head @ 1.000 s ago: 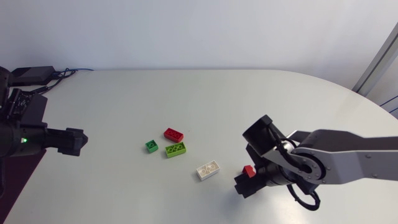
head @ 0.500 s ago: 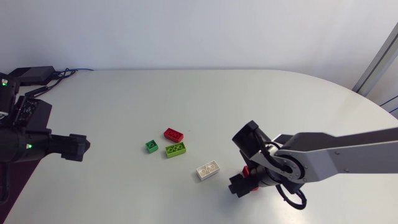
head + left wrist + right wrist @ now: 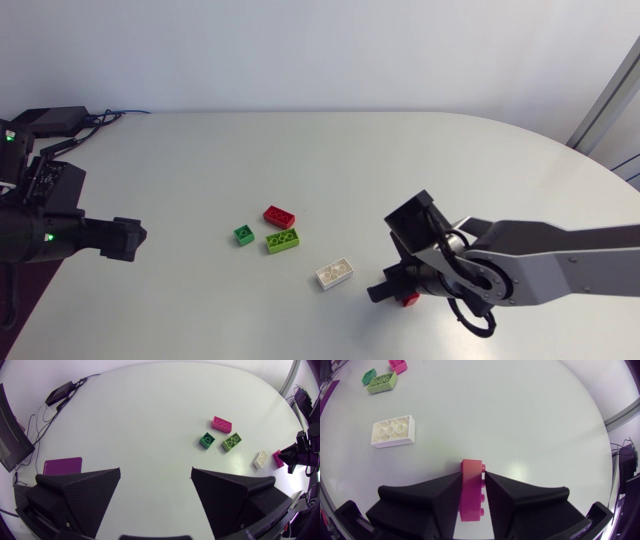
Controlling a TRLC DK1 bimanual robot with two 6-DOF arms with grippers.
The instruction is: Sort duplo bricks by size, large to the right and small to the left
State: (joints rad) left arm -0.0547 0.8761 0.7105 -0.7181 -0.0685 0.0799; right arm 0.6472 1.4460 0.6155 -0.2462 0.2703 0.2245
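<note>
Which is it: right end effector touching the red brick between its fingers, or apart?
Touching. Right wrist view: the right end effector clamps the red brick from both sides, no gap at either finger.

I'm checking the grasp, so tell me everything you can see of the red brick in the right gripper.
The red brick is glossy plastic, pinkish in the wrist view, elongated, with round studs along the side facing one finger. It is clamped between the black fingers of the right gripper, its far end poking out ahead of them. From above only a small part shows under the gripper, right of the white brick and apart from it. Whether it touches the table cannot be told.
</note>
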